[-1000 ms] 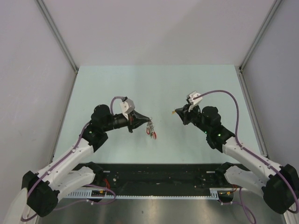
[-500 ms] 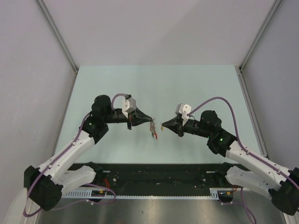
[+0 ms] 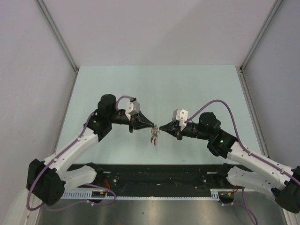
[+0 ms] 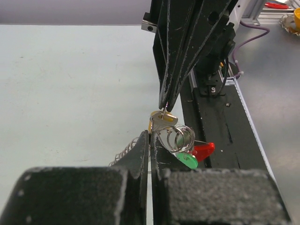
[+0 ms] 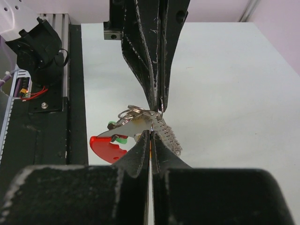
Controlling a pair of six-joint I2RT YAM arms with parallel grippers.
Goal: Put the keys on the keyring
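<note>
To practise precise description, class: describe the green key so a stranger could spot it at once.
Over the middle of the pale table, the left gripper and right gripper meet tip to tip. A wire keyring hangs there; on it, the green key has the only green head, beside a red piece.

The table [image 3: 154,84] has a pale green top with grey walls [image 3: 28,70] on three sides. At its near edge lies a black plate [image 3: 161,174] carrying both arm bases [image 3: 93,172].
</note>
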